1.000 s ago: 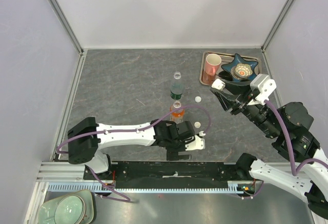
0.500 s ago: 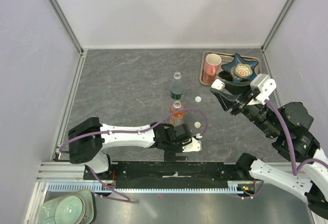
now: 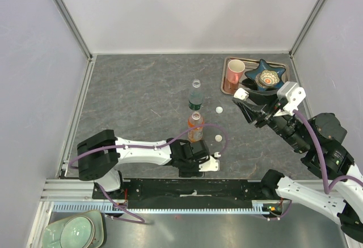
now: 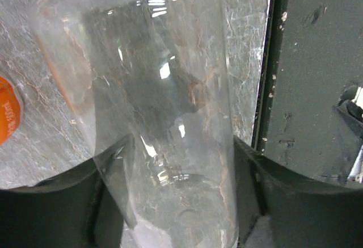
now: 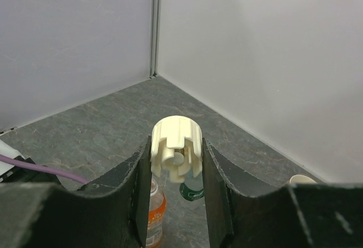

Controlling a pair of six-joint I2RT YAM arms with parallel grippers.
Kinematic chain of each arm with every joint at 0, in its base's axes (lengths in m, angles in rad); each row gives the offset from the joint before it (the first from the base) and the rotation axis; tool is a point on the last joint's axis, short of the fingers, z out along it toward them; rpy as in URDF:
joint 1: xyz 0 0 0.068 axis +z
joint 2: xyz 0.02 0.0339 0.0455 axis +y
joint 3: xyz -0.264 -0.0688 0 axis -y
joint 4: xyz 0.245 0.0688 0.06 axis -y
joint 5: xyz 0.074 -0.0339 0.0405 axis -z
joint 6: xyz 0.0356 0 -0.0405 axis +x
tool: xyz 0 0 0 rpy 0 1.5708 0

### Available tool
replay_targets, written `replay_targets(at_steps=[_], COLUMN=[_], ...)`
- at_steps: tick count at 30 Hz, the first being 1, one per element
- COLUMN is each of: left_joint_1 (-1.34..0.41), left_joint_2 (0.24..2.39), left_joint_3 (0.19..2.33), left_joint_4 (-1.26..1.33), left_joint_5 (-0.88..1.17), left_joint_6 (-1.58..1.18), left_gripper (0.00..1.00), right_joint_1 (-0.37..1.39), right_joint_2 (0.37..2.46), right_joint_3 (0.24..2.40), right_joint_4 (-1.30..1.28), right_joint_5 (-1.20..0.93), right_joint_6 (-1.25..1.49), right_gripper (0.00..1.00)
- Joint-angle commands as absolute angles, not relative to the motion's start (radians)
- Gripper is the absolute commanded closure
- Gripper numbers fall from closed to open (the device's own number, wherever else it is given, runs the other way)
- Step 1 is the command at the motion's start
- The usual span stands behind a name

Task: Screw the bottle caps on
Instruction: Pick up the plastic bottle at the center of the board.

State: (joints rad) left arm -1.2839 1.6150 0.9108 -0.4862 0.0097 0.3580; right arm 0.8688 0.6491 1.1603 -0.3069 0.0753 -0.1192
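My left gripper (image 3: pixel 207 161) lies low at the near edge of the table (image 3: pixel 142 89). Its fingers (image 4: pixel 108 197) are clenched on a clear bottle (image 4: pixel 164 100), whose see-through body fills the wrist view between them. From above I cannot make that bottle out under the gripper.

My right gripper (image 5: pixel 176 160) hangs over the right part of the table, just near of the metal tray (image 3: pixel 224 83). It pinches a white cap (image 5: pixel 177 140) between both fingers.

The orange bottle (image 3: pixel 195 125) stands near the middle, just far of my left gripper. The green-labelled bottle (image 3: pixel 195 99) stands just behind it.

One loose cap (image 3: pixel 219 110) lies right of the green-labelled bottle, and a second loose cap (image 3: pixel 218 138) lies right of the orange bottle. A pink mug (image 3: pixel 233 73) and a blue star-shaped dish (image 3: pixel 265 76) sit on the tray.
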Motion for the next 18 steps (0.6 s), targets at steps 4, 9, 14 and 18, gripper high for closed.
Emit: replay_targets(at_steps=[4,9,14,18], left_joint_1=[-1.272,-1.25,-1.129,-1.075], left_joint_2=[1.571,1.418,1.232,1.021], left_joint_3=[0.96,1.025,1.231,1.299], left_joint_4=[-0.497,-0.632,-0.889,-0.859], left_joint_5=[0.006,-0.049,-0.055,-0.083], left_joint_6=[0.405,0.413,0.405,0.547], left_gripper=[0.53,0.55,0.68,0.76], right_joint_1=[0.874,0.874,0.874,0.874], right_joint_2=[0.652,0.669,0.735,0.817], right_joint_3=[1.212,1.232,1.317,1.417], right_joint_4=[-0.313,-0.342,-0.418,-0.521], right_joint_5=[0.06,0.038,-0.024,-0.115], right_joint_6=[-0.1,-0.104,-0.113,-0.109], right_gripper=[0.84,0.84,0.85,0.85])
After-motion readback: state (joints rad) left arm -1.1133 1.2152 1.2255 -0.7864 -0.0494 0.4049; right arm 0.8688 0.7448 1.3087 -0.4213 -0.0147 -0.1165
